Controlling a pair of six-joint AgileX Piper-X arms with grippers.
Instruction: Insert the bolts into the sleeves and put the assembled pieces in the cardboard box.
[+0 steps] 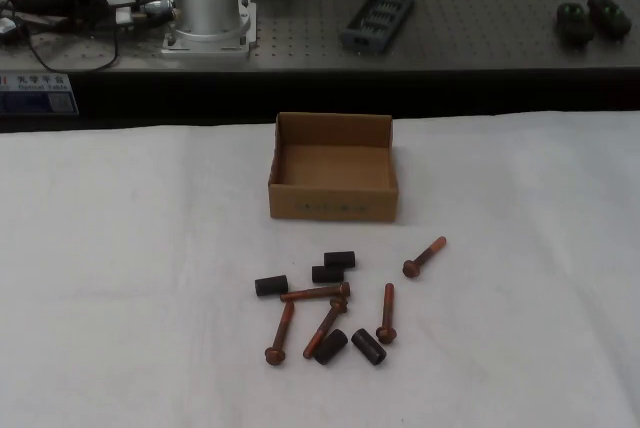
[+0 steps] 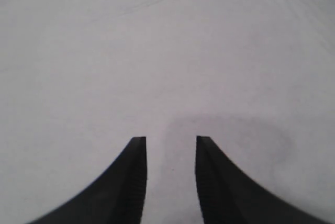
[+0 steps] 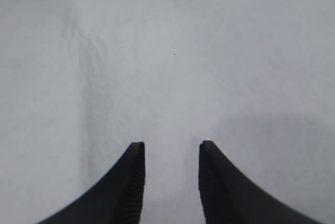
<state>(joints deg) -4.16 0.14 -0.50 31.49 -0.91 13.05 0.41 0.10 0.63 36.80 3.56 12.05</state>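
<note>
By 1 box (image 1: 333, 205): 5 bolts (image 1: 386, 311) | 5 sleeves (image 1: 271, 286) | L tool (image 2: 171, 139), R tool (image 3: 171, 144) apart

Bright, even light; soft shadows on the white cloth (image 2: 78, 51).

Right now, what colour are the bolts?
The bolts are copper-orange, clearest in the high view.
</note>
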